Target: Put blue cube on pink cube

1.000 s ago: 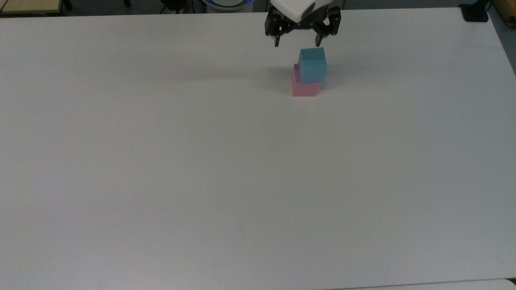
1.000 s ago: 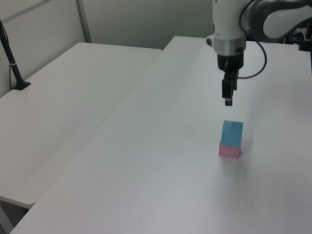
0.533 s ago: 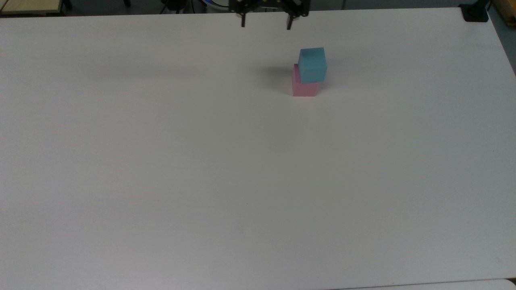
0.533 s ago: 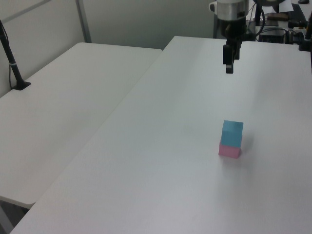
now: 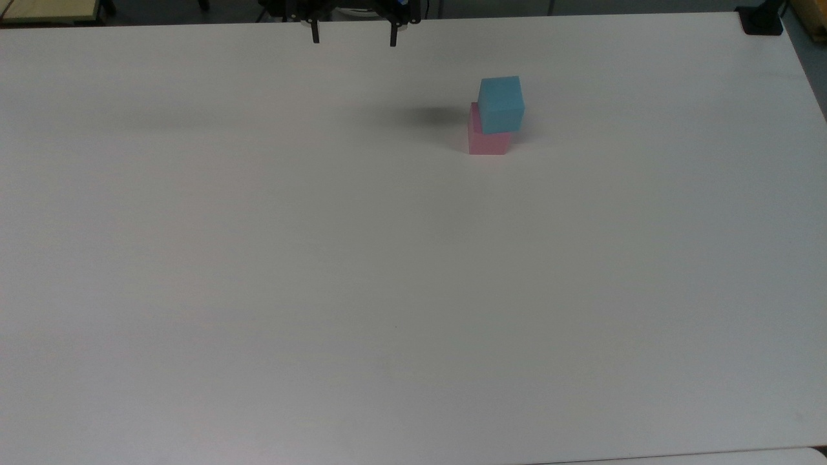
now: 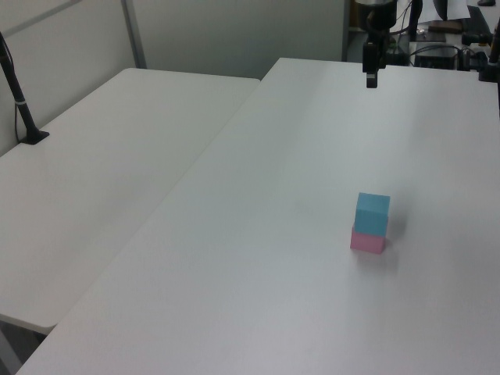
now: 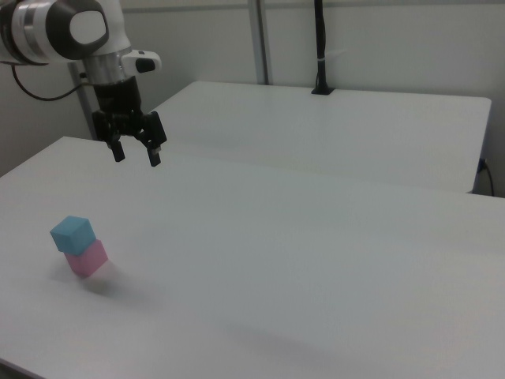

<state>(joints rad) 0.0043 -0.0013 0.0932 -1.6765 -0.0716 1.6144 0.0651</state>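
Blue cube (image 5: 501,103) sits on pink cube (image 5: 486,139), stacked on white table (image 5: 387,290). Top cube offset a little toward top view's right, twisted slightly against lower one. In left view blue cube (image 6: 373,213) rests on pink cube (image 6: 368,241) at table's right part; in right view stack shows near left edge, blue (image 7: 72,233) over pink (image 7: 87,258). My gripper (image 7: 136,152) hangs in air, fingers spread apart, holding nothing, well apart from stack. In top view gripper (image 5: 353,37) at table's far edge, to top view's left of cubes. Second table (image 6: 117,156) stands beside.
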